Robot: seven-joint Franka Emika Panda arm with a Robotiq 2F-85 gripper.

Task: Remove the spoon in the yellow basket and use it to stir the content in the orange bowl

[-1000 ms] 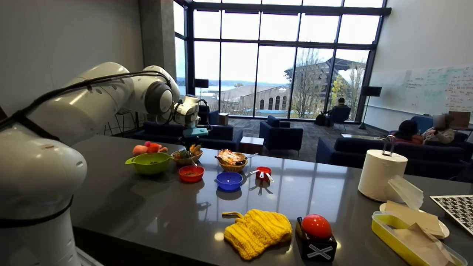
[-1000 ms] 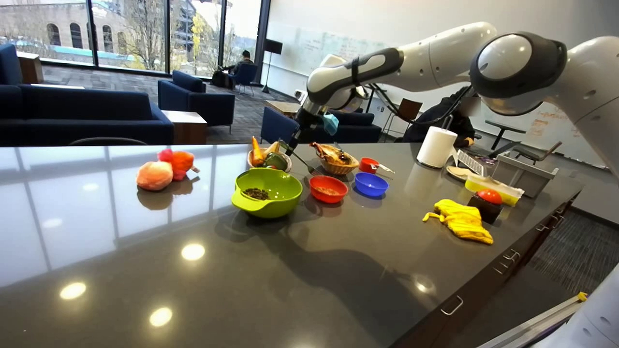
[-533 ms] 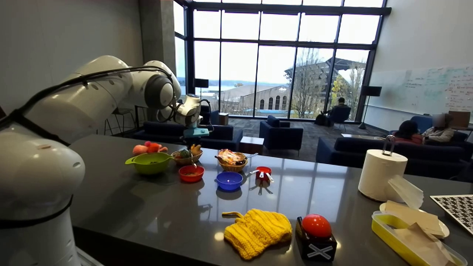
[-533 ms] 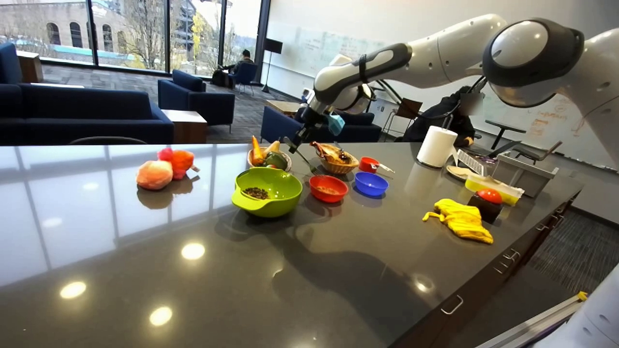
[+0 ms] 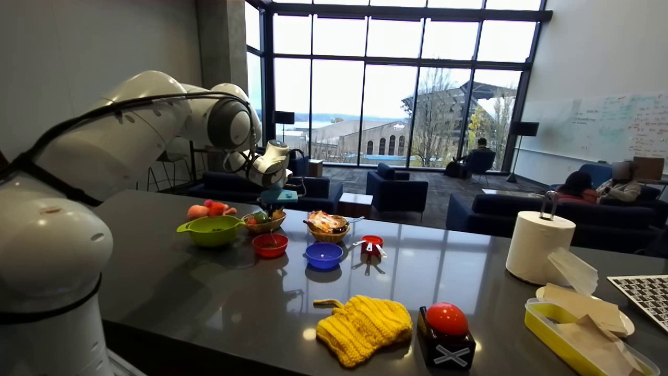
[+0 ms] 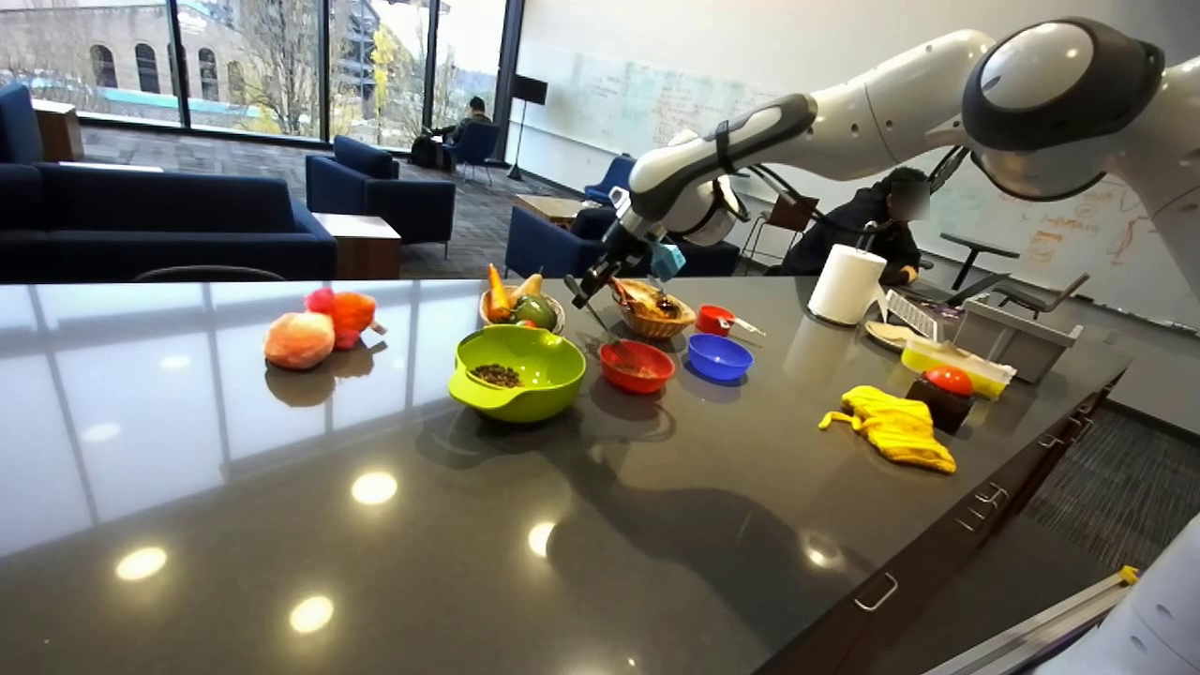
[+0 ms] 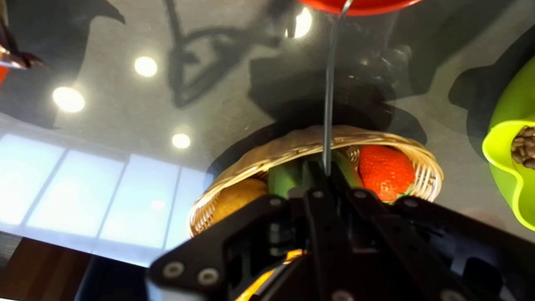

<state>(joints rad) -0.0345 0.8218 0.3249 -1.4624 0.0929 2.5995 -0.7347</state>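
In the wrist view: metal utensil [image 7: 329,96], cut off by upper edge; gripper [image 7: 327,169], blurred, cut off below; wicker basket [image 7: 288,148], partly hidden behind gripper; lime-green bowl [image 7: 516,98], cut off at right. In both exterior views: utensil's head, too small to tell. In an exterior view: yellow tub [image 5: 553,342], cut off below.

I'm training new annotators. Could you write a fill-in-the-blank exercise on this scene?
1. The gripper holds a utensil extending to the red-orange bowl, beside another small bowl coloured ____.
2. Brown beans lie in the large bowl coloured ____.
3. The dome-shaped button sits on a box coloured ____.
Missing words: blue; green; black.
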